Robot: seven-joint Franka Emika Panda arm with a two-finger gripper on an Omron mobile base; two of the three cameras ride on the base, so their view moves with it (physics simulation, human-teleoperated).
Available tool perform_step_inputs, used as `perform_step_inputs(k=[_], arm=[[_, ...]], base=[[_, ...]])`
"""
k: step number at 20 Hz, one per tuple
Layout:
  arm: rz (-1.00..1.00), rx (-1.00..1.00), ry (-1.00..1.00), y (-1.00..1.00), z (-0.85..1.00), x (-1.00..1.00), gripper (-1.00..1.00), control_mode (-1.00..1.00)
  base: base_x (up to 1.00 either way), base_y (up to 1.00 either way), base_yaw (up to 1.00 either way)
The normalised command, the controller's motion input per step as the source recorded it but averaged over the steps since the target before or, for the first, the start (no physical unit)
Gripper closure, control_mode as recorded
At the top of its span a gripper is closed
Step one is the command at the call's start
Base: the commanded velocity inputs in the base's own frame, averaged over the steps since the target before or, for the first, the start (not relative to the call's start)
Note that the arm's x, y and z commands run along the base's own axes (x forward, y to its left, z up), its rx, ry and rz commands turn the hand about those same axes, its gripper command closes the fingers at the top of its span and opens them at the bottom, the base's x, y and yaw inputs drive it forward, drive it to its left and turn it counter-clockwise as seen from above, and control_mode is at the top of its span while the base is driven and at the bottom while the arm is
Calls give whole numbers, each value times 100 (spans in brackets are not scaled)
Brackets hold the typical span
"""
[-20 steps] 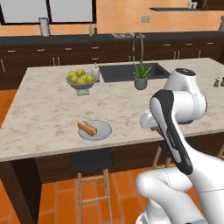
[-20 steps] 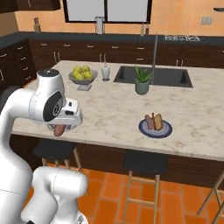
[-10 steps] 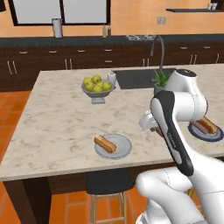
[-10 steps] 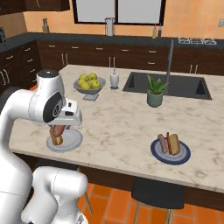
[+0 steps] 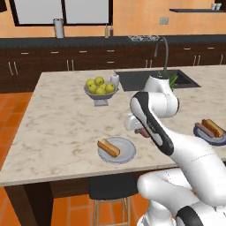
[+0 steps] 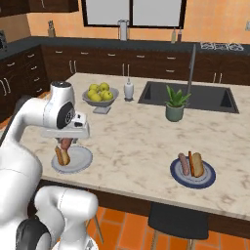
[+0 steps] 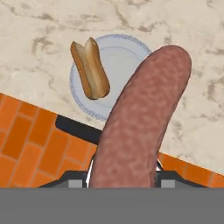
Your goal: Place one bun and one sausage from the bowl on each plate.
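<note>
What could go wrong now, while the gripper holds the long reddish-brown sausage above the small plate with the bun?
1. The small pale blue-rimmed plate lies close to the edge of the marble counter, so the long reddish-brown sausage could fall to the orange tile floor.
2. The split tan bun sits on one side of the plate; a release over it may knock it off.
3. The round sausage may roll off the flat plate.

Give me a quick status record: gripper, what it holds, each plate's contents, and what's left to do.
gripper: gripper shut on sausage, above the near plate
near plate: near plate holds one bun, no sausage on it yet
far plate: far plate holds a bun and a sausage side by side
other items: fruit bowl and potted plant near the sink
remaining: set the held sausage on the near plate beside the bun
</note>
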Motion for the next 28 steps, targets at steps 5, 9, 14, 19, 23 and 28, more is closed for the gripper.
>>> perform_step_inputs(k=[5,9,14,19,23,28], arm=[[10,-1,14,60,-97,97,100,-100],[9,0,2,35,-54,78,100,-100],[7,-2,11,-12,-38,57,100,-100],[6,0,0,-23,-22,-4,100,-100],[5,0,0,0,-67,-4,100,-100],[5,0,-3,0,-39,5,100,-100]], base=[[0,0,0],[0,0,0],[0,0,0],[0,0,0],[0,0,0],[0,0,0]])
